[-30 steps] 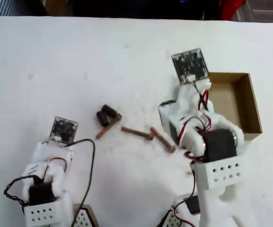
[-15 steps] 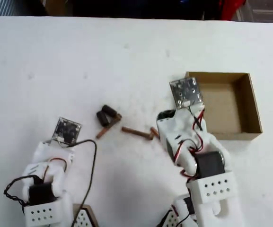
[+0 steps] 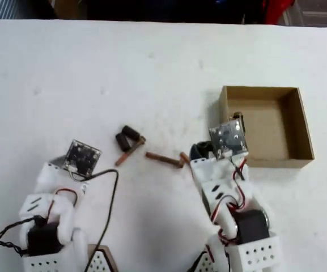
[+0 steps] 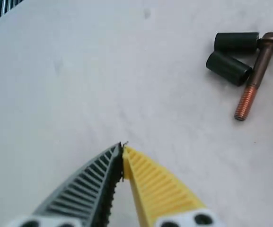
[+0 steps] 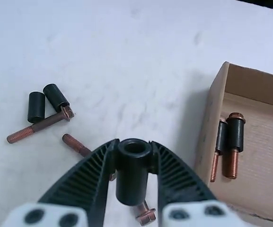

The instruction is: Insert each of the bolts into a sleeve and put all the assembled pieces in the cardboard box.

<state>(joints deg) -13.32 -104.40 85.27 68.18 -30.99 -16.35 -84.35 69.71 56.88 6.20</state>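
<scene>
The white table (image 3: pixel 152 68) is carrying two loose sleeves (image 3: pixel 126 137) beside one bolt (image 3: pixel 130 151), with more bolts (image 3: pixel 164 159) lying nearby and a dark room (image 3: pixel 152 8) showing behind. My right gripper (image 5: pixel 133 145) is clamping a black sleeve (image 5: pixel 132 177) just beside the cardboard box (image 3: pixel 300 122), which is holding two assembled pieces (image 5: pixel 232 142). My left gripper (image 4: pixel 122 150) is hovering low, pinched together on nothing.

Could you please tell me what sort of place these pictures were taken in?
Likely a robotics lab or hobby workbench: a small left arm and right arm sit at a plain white table, with loose bolts, sleeves and a cardboard box set out.
</scene>
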